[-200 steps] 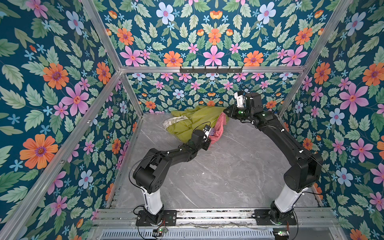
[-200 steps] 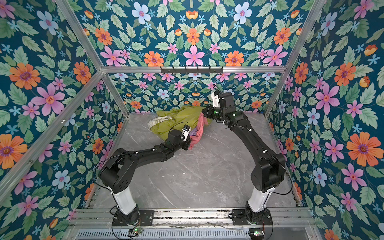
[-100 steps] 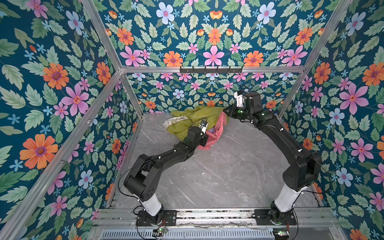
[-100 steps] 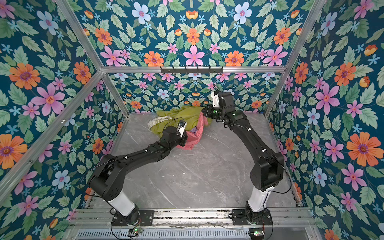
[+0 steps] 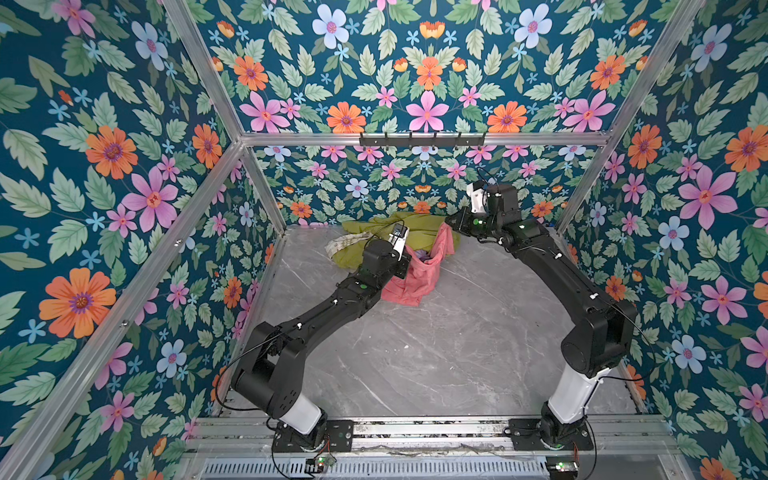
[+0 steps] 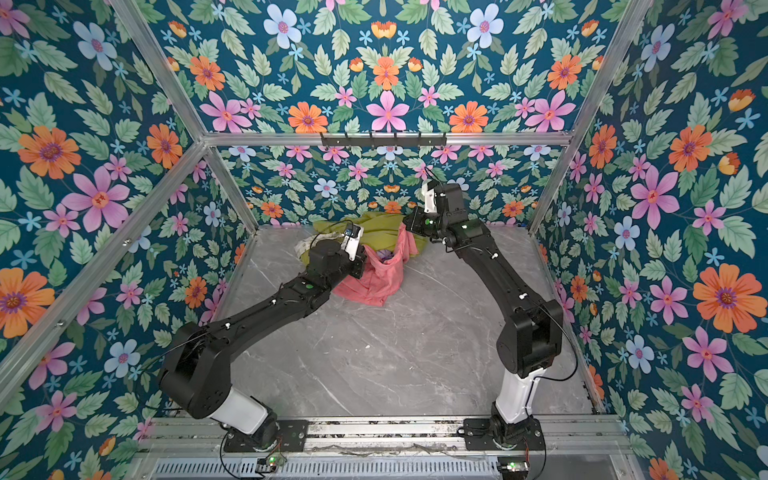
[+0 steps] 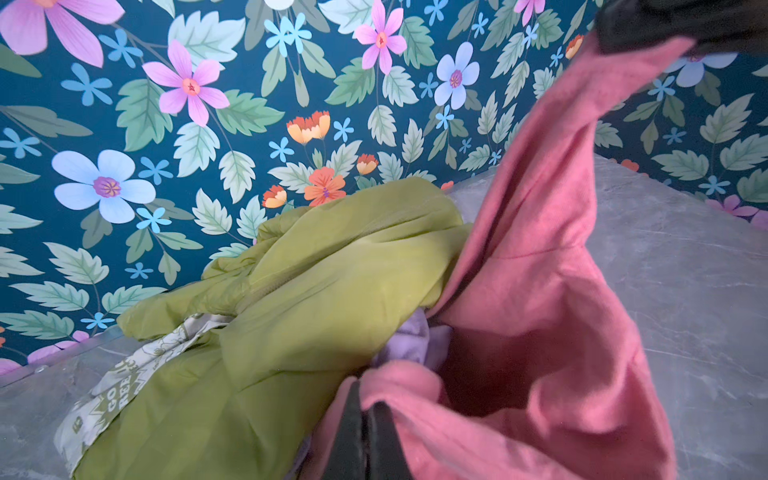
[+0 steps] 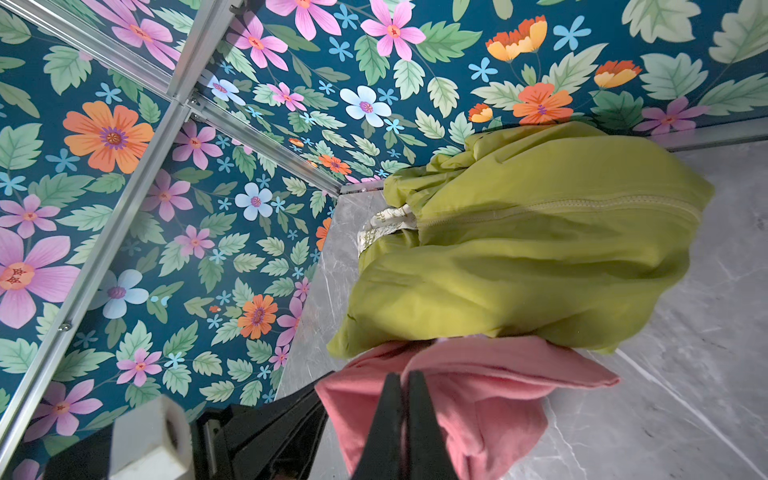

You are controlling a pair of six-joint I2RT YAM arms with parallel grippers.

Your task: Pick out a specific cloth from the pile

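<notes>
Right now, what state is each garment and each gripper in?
pink cloth: lifted at two edges, hanging open between the grippers, lower folds on the table.
olive-green garment: crumpled by the back wall.
cream patterned piece: tucked into the green garment.
lilac cloth: wedged between green and pink.
left gripper: shut on the pink cloth.
right gripper: shut on the pink cloth.

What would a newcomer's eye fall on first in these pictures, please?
Probably the loud floral walls, which close in the grey marble floor on three sides. Next comes the salmon-pink cloth near the back wall, held up between the left claw and the right claw, both shut on it, just in front of the olive-green pile.
</notes>
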